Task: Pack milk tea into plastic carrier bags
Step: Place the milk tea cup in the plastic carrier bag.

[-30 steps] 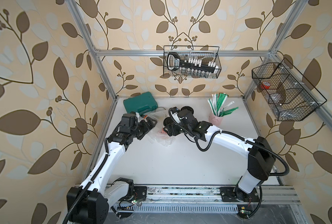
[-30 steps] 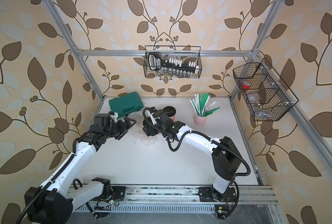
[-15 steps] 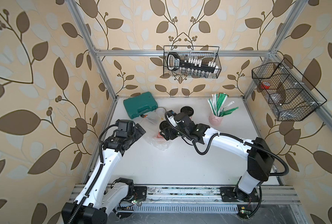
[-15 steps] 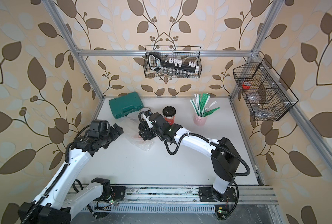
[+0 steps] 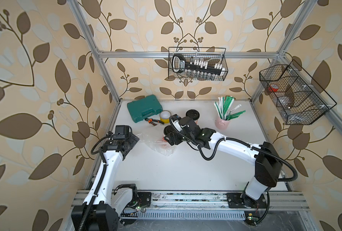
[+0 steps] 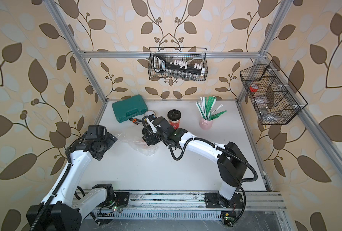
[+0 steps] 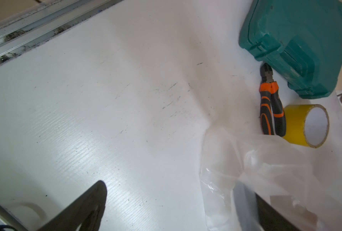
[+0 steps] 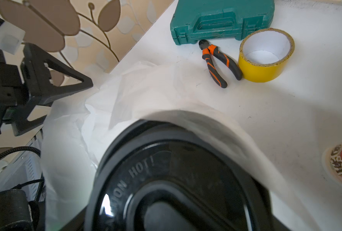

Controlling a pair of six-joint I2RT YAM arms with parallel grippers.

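Back from the bag (image 5: 159,149) comes my left gripper (image 7: 172,190); it sits just beside the bag, wide open, holding nothing; my right gripper (image 5: 169,139) grips one milk tea cup (image 8: 176,180) at the bag's mouth, plastic over its lid; the other cup (image 5: 193,116) stands past the bag.

Clear crinkly bag (image 5: 160,148) slumped on bench (image 5: 186,170). Cup 1 (image 5: 168,130), red w/ black lid, partly inside bag mouth; cup 2 (image 5: 193,115), same look, stands upright just behind, outside.
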